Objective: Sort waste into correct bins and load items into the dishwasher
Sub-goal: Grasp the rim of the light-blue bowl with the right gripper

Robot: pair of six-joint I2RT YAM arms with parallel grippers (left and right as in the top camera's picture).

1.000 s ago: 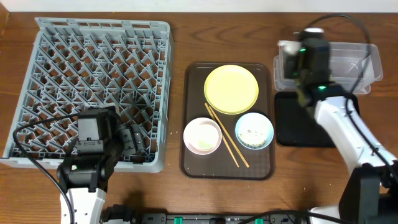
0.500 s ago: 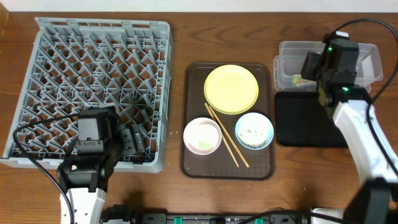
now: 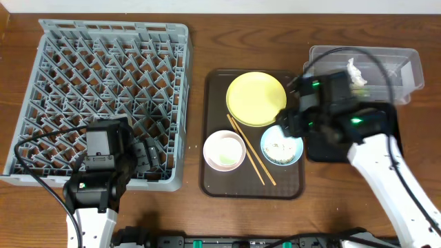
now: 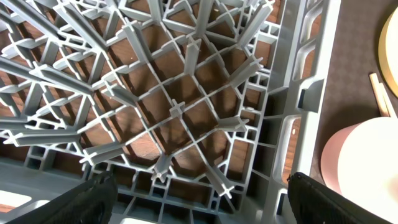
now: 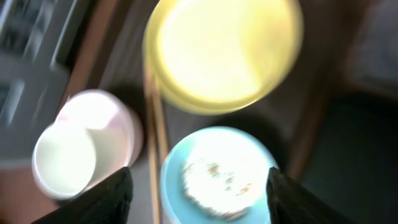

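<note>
Overhead view: the large square grey plastic dish rack (image 3: 103, 96) fills the 9 o'clock side. The left gripper (image 4: 205, 199) is over its 5 o'clock corner, fingers wide and empty. The dark brown serving tray (image 3: 227, 184) lies at centre. At 2 o'clock the clear plastic rectangular tub (image 3: 400, 58) holds the crumpled white tissue (image 3: 356, 72). On the tray, the round yellow plate (image 3: 256, 98) is at 12 o'clock, the white bowl (image 3: 208, 146) at 7 and the light blue bowl (image 3: 296, 153) at 5, with the wooden chopsticks (image 3: 251, 151) between the bowls. The right gripper (image 5: 199, 193) hovers over the blue bowl, fingers wide and empty.
</note>
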